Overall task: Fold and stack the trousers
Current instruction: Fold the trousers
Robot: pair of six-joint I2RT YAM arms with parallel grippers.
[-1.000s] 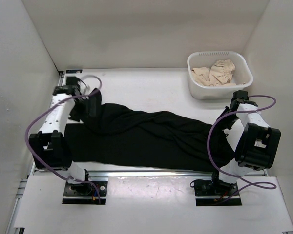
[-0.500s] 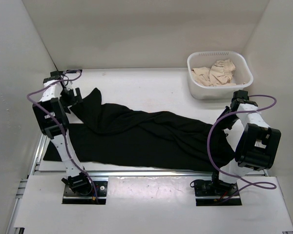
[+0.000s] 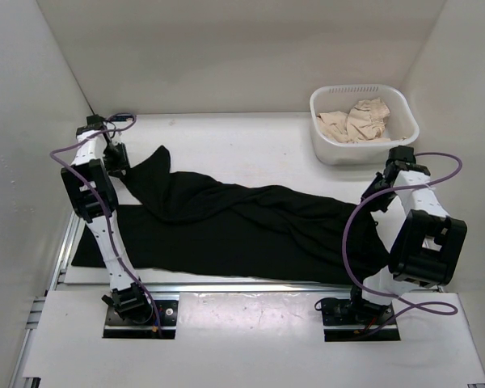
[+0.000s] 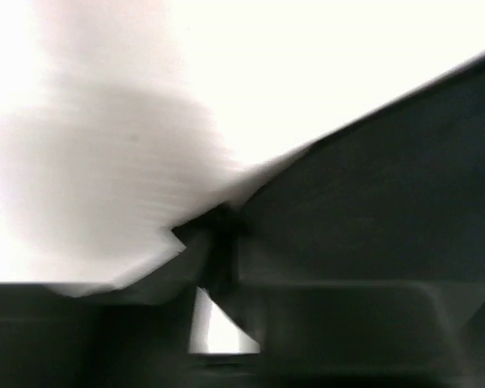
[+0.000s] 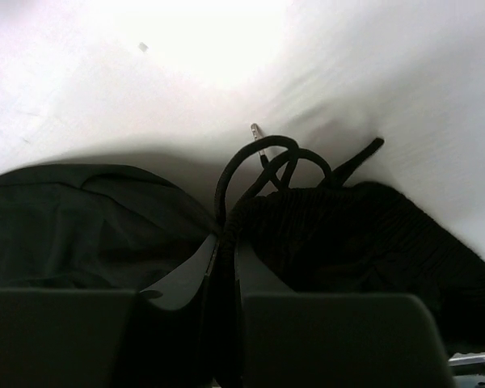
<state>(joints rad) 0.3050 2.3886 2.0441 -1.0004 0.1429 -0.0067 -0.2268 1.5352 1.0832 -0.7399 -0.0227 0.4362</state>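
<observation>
Trousers (image 3: 242, 230) lie spread lengthwise on the table (image 3: 242, 137), on the near-left side of the white basket (image 3: 333, 152), one end reaching almost under the basket's near wall, the other running well away to the left. Right gripper (image 3: 375, 200) sits just near-side of the basket at that closer end; wrist view shows its fingers (image 5: 190, 279) pressed together on a bunch of black fabric at the ribbed waistband, drawstring (image 5: 250, 162) looping out just past the tips. Left gripper (image 3: 119, 164) is at the end far from the basket, pinching a raised corner of the trousers; its wrist view is motion-blurred, fabric fanning out from the closed tips. Crumpled beige cloth (image 3: 356, 120) lies inside the basket
</observation>
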